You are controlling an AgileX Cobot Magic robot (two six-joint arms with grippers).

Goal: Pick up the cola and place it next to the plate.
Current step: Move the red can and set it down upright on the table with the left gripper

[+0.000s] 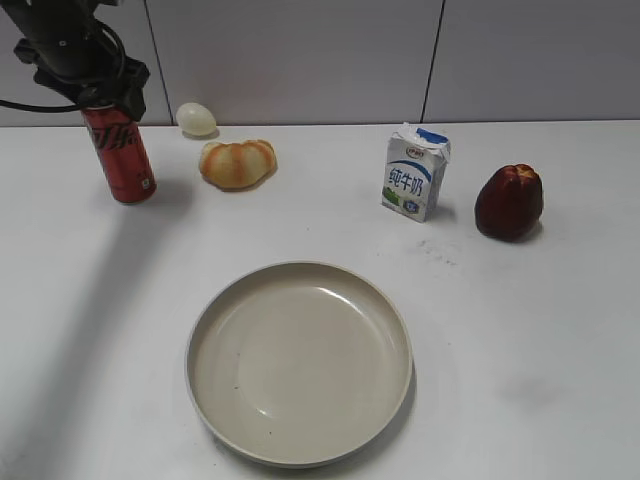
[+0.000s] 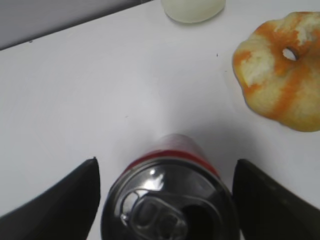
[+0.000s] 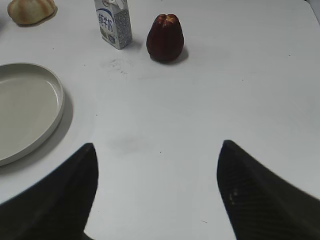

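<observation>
The cola (image 1: 120,155) is a tall red can with black lettering, standing at the far left of the table. In the left wrist view its silver pull-tab top (image 2: 167,205) lies between the two black fingers. My left gripper (image 1: 103,98) (image 2: 165,162) is open and straddles the can's top, one finger close to each side. The plate (image 1: 298,440) is a large cream dish with a raised rim at the front centre, and its edge shows in the right wrist view (image 3: 55,112). My right gripper (image 3: 157,150) is open and empty above bare table, right of the plate.
A pale egg (image 1: 196,119) and a bread roll (image 1: 237,163) lie right of the cola. A white-and-blue milk carton (image 1: 415,175) and a dark red fruit (image 1: 509,202) stand at the back right. A tiled wall lies behind.
</observation>
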